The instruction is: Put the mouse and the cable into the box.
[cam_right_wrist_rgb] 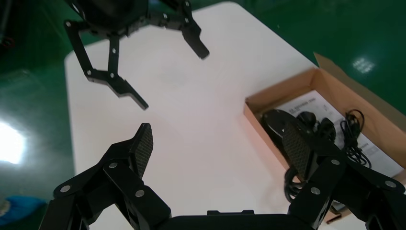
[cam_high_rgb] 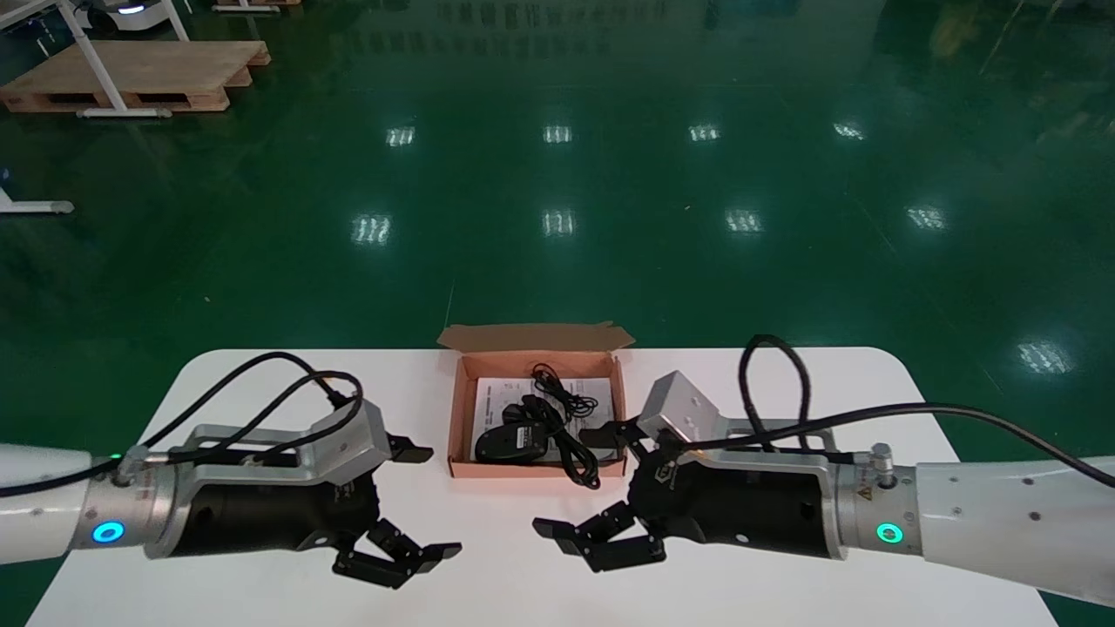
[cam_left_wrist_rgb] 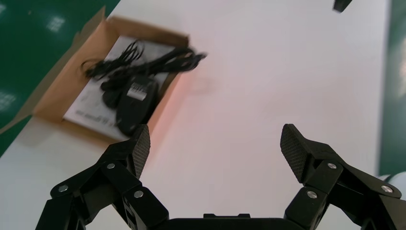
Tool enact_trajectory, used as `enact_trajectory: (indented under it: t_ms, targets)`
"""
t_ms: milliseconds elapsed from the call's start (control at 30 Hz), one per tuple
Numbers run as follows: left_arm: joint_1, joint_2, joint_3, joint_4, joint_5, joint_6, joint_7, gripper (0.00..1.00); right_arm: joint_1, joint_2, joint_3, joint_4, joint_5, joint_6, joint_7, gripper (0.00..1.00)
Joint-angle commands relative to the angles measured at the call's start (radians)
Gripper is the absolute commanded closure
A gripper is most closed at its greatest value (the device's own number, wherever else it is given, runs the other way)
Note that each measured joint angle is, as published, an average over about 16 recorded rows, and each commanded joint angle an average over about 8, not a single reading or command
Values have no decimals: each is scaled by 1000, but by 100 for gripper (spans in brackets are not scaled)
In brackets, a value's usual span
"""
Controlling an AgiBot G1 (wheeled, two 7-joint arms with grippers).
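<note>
Inside the box [cam_high_rgb: 455,418] at the desk's [cam_high_rgb: 784,383] far edge: mouse [cam_high_rgb: 512,441] and cable [cam_high_rgb: 566,409], one cable loop spilling over the near wall. Nearer the front edge, left gripper [cam_high_rgb: 440,502] and right gripper [cam_high_rgb: 563,479], both spread wide, holding nothing, the loop just beside the right's jaws.

Left wrist view: cable [cam_left_wrist_rgb: 143,64] smeared, I cannot trace its loops. Print on the leaflet [cam_high_rgb: 493,388] under the mouse [cam_high_rgb: 512,442] is too small for me to read. Right wrist view: box [cam_right_wrist_rgb: 282,93] runs off the edge; my right gripper [cam_right_wrist_rgb: 216,143] hides part of its wall.
</note>
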Motion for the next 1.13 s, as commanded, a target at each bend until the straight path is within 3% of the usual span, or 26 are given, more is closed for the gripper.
enact_trajectory:
  t_ms: [33, 833, 1133]
  targets:
    - [21, -15, -30, -8, -57, 26, 16, 0, -20, 26, 29, 20, 38, -28, -7, 0]
    - [261, -183, -369, -103, -710, 319, 198, 0, -249, 320, 358, 250, 473, -354, -82, 0]
    - [284, -198, -402, -112, -778, 347, 210, 0, -274, 351, 393, 274, 521, -389, -88, 0]
